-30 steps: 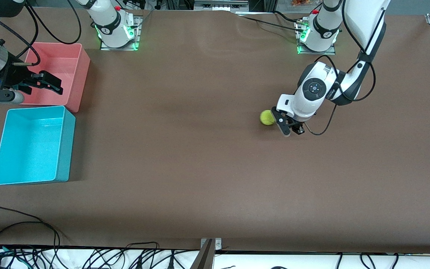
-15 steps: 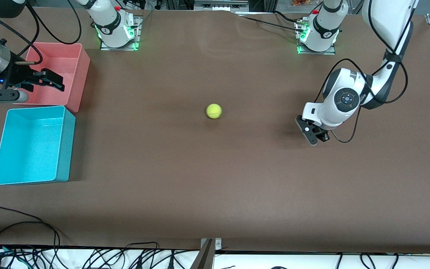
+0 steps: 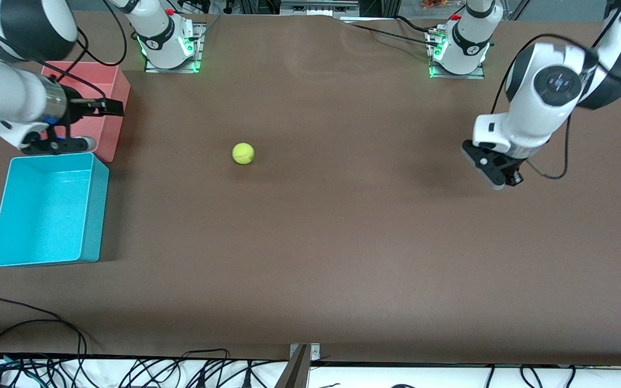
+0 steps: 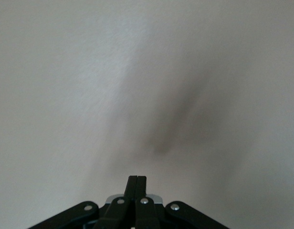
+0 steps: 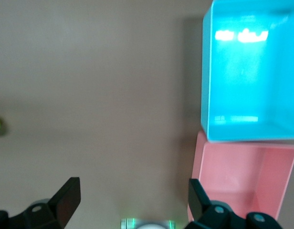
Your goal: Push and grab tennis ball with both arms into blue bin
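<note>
Tennis ball (image 3: 243,153): lies alone on the brown counter (image 3: 343,242), left of the frame's middle in the front view, touched by nothing.
Blue bin (image 3: 46,210): at the frame's left edge, well apart from the ball, nothing inside.
Pink bin (image 3: 107,108): just above the blue bin in the frame.
Left gripper (image 3: 496,175): right part of the frame, over bare counter, fingers (image 4: 136,183) clenched on nothing.
Right gripper (image 3: 111,106): upper left, over the pink bin, fingers (image 5: 66,198) spread wide, holding nothing.
</note>
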Motion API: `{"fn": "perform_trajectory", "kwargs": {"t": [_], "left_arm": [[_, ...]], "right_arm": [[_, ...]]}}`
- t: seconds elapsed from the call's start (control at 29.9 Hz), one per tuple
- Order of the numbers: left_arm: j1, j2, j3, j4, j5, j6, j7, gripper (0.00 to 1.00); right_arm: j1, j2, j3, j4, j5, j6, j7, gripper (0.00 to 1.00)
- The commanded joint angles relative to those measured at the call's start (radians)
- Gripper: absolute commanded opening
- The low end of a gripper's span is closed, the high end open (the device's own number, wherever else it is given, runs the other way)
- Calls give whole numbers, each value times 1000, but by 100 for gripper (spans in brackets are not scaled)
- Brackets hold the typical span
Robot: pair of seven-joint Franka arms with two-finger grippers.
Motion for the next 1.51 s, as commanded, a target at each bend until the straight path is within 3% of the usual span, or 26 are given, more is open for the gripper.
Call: {"fn": "perform_trajectory", "kwargs": {"t": [0.0, 0.17, 0.33, 0.57, 1.0, 1.31, 1.47], "left_arm": [[-6, -108, 27, -15, 7, -42, -8, 0], [-8, -171, 58, -11, -7, -73, -33, 0], [-8, -227, 64, -6, -39, -125, -89, 0], [-13, -241, 75, 145, -104, -315, -237, 0], [-14, -233, 78, 324, -166, -562, -438, 0], [-13, -210, 150, 350, -272, -617, -528, 0], [-14, -205, 150, 350, -262, -617, -528, 0]], "right_arm": [[0, -75, 31, -200, 15, 121, -10, 100], [1, -98, 35, -369, 14, 267, -10, 100], [1, -78, 64, -468, 12, 393, -12, 100], [1, -17, 64, -577, 8, 562, -13, 100], [-11, 68, 44, -590, -71, 635, -82, 100], [-11, 69, 33, -587, -74, 635, -84, 100], [-28, 83, 33, -585, -170, 648, -82, 100]]}}
